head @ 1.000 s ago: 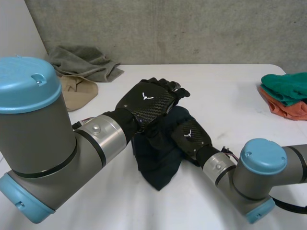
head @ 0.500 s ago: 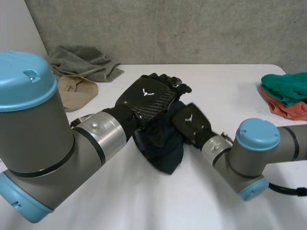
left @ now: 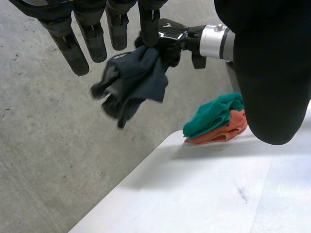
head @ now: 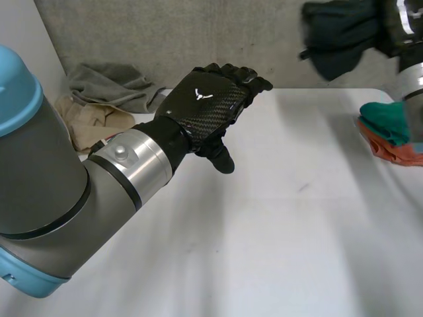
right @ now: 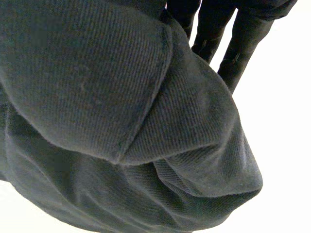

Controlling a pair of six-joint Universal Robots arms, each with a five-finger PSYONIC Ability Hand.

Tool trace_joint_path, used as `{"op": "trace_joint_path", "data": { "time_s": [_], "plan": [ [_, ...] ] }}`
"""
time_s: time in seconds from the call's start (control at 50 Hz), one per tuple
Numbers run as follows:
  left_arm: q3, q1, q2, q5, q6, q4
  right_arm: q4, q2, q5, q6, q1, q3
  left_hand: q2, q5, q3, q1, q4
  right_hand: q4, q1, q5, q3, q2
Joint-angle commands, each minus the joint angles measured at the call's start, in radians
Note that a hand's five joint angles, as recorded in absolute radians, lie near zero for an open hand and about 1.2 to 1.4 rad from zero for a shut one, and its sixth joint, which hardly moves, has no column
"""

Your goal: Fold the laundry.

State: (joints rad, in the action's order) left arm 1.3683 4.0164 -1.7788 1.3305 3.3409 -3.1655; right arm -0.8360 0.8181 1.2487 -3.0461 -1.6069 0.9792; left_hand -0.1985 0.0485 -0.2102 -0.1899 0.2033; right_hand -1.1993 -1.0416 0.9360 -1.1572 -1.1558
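Observation:
My right hand [left: 167, 35] is raised high above the table's far right side and is shut on a dark navy cloth [head: 337, 36], which hangs bunched from it [left: 138, 80]. In the right wrist view the cloth [right: 112, 121] is bundled under the palm, with the fingers [right: 228, 39] showing beside it. My left hand [head: 208, 105] hovers over the middle of the white table [head: 277, 224], open with straight fingers [left: 92, 39] and nothing in it.
A green cloth [head: 396, 119] lies folded on an orange one [head: 396, 150] at the table's right edge. A grey cloth [head: 112, 82] and a beige cloth [head: 86, 122] lie in a heap at the back left. A concrete wall stands behind the table.
The right hand closed on the dark cloth and lifted it from the table's middle up to the far right. The left hand rose slightly and stayed open.

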Motion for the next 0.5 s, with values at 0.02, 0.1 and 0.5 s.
{"op": "trace_joint_path", "data": {
  "time_s": [0.02,0.1,0.5],
  "plan": [
    [0.001,-0.002,-0.010,0.000,-0.003,0.001,0.000,-0.198,-0.031,-0.040,0.162,-0.197,-0.009,-0.015,0.003,-0.018,0.004,-0.197,-0.355,0.286,-0.239,-0.240],
    [0.000,0.000,-0.016,0.000,-0.001,-0.001,-0.002,-0.319,-0.106,-0.098,0.240,-0.287,-0.012,-0.012,0.000,-0.021,0.007,-0.197,-0.355,0.286,-0.239,-0.240],
    [0.021,-0.016,-0.033,-0.122,-0.008,-0.013,-0.031,-0.583,-0.446,-0.203,0.433,-0.335,-0.009,-0.015,0.003,-0.018,0.004,-0.197,-0.355,0.286,-0.239,-0.240]
  ]
}}
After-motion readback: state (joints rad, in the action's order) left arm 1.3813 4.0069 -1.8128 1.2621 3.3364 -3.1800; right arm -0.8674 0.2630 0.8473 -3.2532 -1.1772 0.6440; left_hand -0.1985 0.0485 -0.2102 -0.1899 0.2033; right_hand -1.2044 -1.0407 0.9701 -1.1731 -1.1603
